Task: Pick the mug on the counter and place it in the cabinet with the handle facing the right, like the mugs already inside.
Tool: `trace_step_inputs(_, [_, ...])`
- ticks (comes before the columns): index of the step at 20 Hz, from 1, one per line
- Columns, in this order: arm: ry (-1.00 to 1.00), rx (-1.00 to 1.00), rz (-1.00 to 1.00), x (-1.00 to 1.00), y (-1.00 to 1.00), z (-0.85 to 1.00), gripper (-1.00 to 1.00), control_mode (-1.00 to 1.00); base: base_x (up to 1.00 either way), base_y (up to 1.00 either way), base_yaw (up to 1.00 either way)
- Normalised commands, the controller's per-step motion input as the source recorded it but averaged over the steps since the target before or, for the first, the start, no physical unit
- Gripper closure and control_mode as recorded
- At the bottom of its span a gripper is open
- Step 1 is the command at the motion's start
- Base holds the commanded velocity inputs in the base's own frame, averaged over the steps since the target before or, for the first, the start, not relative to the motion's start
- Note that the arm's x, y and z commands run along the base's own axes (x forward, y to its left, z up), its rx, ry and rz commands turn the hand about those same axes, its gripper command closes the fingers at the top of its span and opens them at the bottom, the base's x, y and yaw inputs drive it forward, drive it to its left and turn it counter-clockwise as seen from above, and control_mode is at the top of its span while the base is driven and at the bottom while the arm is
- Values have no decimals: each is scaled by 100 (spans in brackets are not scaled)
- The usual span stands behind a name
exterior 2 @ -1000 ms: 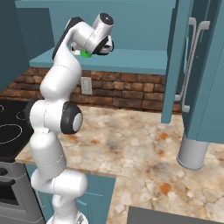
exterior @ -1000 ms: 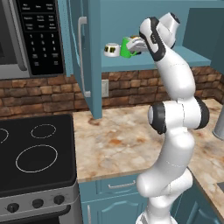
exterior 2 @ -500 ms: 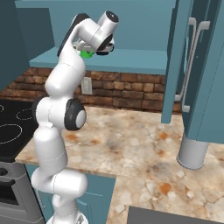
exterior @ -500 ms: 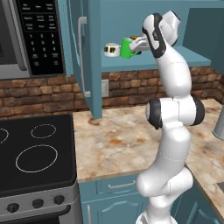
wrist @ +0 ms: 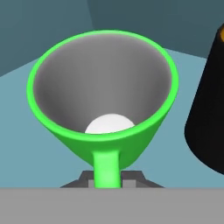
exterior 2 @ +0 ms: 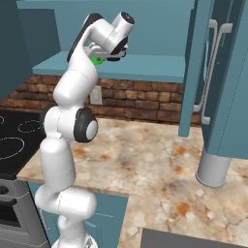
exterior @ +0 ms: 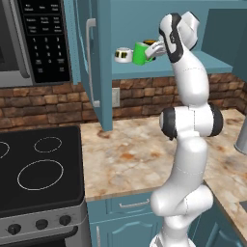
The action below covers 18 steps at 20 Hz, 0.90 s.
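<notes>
Arm reaches high, the pincer (exterior: 155, 48) up at the cabinet (exterior: 144, 29) shelf and closed on the green mug (exterior: 141, 53), gripping it by the handle (wrist: 106, 168). Mug sits at shelf level, upright, just beside the white mug (exterior: 124, 55) on its left as seen from the left base camera; whether its base touches the shelf or hangs just above it I cannot tell. In the hand view the mug's mouth opens upward, toward the camera, the handle pointing back toward the fingers, and the black mug (wrist: 208, 118) stands close on one side. From the right base camera just a sliver of green (exterior 2: 97, 60) shows beneath the wrist. The relation that matters: handle lies between mug body and pincer, along the line of approach, and the arm comes in from the right of the shelf, so the handle seems to face roughly right, as wanted. Worktop (exterior: 135, 154) below holds no mug. Judgement: placement nearly complete; next comes releasing and backing straight out without nudging the neighbours.
</notes>
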Motion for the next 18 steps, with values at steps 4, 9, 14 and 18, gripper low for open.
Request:
trace_step_inputs(4, [0, 0, 4, 0, 0, -33, 100, -100, 0, 0, 0])
trace_step_inputs(9, [0, 0, 1, 0, 0, -31, 100, -100, 0, 0, 0])
trace_step_inputs(14, [0, 0, 0, 0, 0, -34, 100, -100, 0, 0, 0])
trace_step_inputs(18, [0, 0, 0, 0, 0, -40, -100, -100, 0, 0, 0])
